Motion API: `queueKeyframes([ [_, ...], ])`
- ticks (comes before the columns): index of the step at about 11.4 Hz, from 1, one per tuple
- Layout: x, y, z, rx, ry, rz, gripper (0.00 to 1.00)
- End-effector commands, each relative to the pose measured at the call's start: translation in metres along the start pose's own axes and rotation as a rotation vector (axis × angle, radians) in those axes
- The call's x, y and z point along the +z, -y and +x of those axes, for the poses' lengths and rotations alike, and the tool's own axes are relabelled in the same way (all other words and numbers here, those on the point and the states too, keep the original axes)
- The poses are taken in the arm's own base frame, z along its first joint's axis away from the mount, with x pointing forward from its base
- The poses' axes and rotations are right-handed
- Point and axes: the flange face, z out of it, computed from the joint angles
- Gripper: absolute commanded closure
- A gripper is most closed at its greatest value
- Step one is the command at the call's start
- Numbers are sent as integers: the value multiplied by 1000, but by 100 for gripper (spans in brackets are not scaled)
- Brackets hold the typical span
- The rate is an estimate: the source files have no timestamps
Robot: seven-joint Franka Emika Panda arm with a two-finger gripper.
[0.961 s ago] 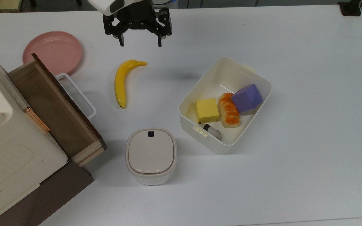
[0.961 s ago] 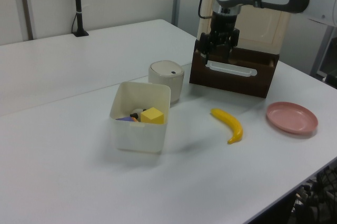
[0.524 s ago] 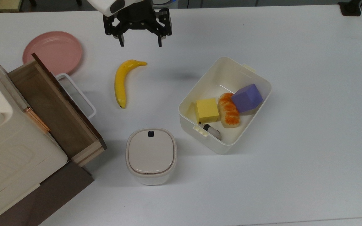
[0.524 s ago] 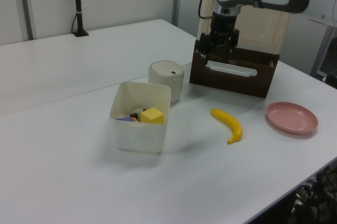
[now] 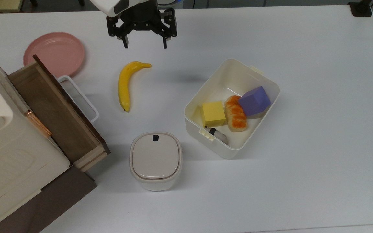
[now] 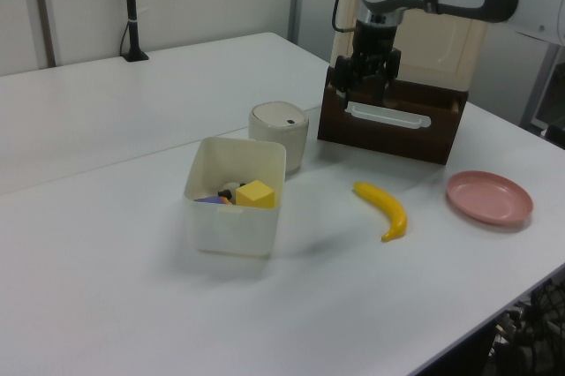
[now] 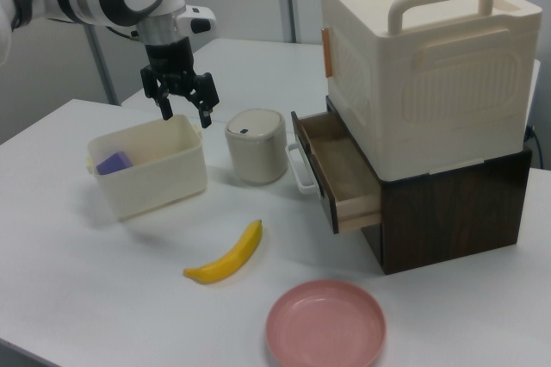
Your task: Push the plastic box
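The large cream-white rectangular plastic box [image 5: 231,108] sits right of centre in the top view, on the white table [image 5: 319,129]. It holds a yellow block [image 5: 213,114], an orange bread-like piece [image 5: 235,113] and a purple cube [image 5: 254,100]. At the upper middle of the top view the black two-finger gripper [image 5: 144,45] hangs well apart from the box, fingers spread wide and holding nothing. Below it lies a yellow banana [image 5: 125,84]; a pink plate [image 5: 54,53] is at the upper left.

The plastic box [image 5: 197,108] was a cream-white, thin-walled rectangular bin with rounded corners, open-topped. It sat upright on the white surface [image 5: 319,129], turned diagonally in the top view, clip tabs toward 1 and 7 o'clock.
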Motion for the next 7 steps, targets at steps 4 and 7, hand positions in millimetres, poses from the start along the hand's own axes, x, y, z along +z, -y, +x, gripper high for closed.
queueKeyframes([
  [4, 7, 4, -10, -179, 53, 21, 0],
  [7, 17, 6, -11, -463, 92, 39, 0],
])
